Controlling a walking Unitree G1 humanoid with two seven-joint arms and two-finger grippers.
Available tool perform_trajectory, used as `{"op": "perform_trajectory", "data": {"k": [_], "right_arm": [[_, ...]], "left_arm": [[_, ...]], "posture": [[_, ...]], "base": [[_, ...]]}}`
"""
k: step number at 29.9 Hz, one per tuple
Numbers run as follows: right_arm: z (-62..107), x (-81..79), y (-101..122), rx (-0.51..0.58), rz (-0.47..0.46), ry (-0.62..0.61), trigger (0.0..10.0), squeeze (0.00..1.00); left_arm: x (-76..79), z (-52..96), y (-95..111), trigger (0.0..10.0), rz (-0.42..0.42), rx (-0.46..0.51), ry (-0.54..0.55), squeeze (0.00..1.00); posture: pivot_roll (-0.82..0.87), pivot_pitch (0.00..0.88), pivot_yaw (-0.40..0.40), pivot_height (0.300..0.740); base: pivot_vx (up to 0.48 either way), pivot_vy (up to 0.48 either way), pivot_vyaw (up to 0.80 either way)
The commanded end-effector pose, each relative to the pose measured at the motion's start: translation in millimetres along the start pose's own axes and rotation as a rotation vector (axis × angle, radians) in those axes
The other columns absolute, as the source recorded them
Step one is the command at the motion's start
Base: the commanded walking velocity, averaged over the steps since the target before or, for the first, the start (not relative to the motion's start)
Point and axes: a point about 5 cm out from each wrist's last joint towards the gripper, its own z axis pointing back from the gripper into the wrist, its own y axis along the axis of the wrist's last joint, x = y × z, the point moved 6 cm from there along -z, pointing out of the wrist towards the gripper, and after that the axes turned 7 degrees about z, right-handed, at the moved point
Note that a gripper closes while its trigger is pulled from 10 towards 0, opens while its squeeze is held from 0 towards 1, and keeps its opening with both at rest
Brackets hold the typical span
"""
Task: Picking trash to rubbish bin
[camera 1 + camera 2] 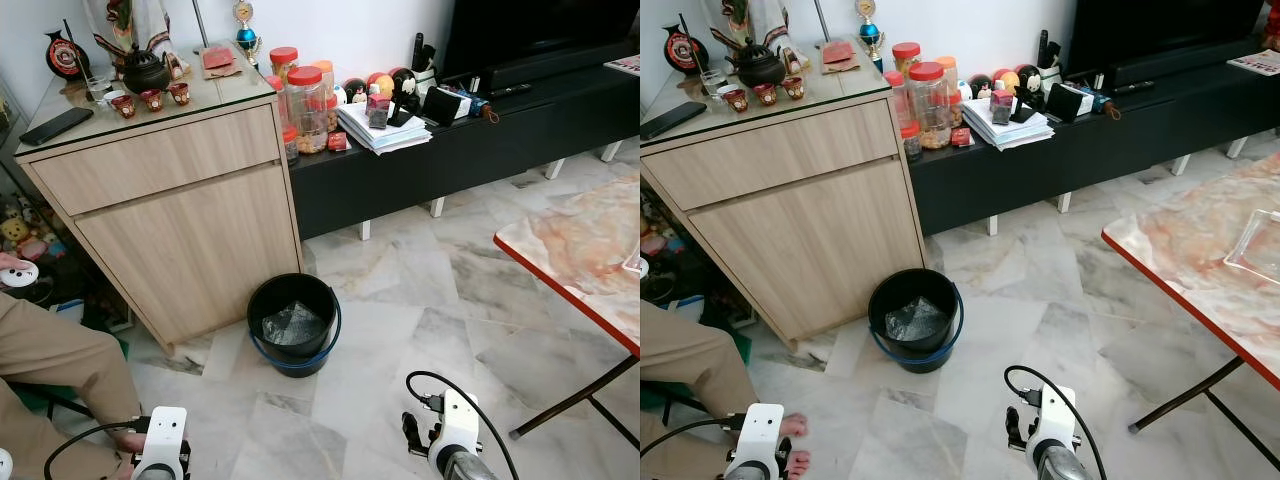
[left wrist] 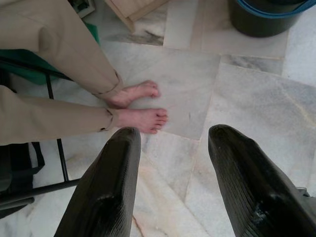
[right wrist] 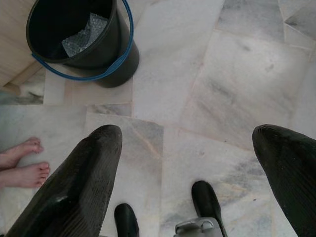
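Left eye view: black rubbish bin with blue handle stands on marble floor beside wooden cabinet; crumpled clear plastic lies inside. Left gripper spread, empty, above a seated person's bare feet. Right gripper spread wide, empty, near the bin.

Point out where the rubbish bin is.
The black rubbish bin stands on the marble floor ahead of the robot, just beside the wooden cabinet, with clear plastic lying inside it.

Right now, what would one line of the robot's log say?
bin: on floor by cabinet, crumpled plastic inside | left gripper: open, empty | right gripper: open, empty | person's feet: near left gripper
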Motion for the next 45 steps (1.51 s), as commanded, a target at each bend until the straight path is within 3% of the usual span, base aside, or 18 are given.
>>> {"op": "perform_trajectory", "data": {"k": [1, 7, 45], "right_arm": [[-1.5, -2.7, 5.9, 0.013, -0.011, 0.000, 10.0, 0.00], [-1.1, -0.9, 4.8, 0.011, -0.008, -0.005, 10.0, 0.00], [-1.2, -4.6, 4.9, 0.011, 0.020, 0.018, 10.0, 0.00]], "left_arm": [[-4.6, -0.3, 1.7, 10.0, -0.021, 0.007, 0.004, 0.00], [-3.8, 0.1, 1.0, 10.0, -0.019, 0.008, 0.009, 0.00], [-2.1, 3.8, -8.7, 10.0, -0.038, -0.001, 0.007, 0.00]], "posture": [[0.10, 0.000, 0.100, 0.740], [0.10, 0.000, 0.098, 0.740], [0.10, 0.000, 0.091, 0.740]], "base": [[0.000, 0.000, -0.74], [0.000, -0.379, -0.74], [0.000, 0.000, -0.75]]}}
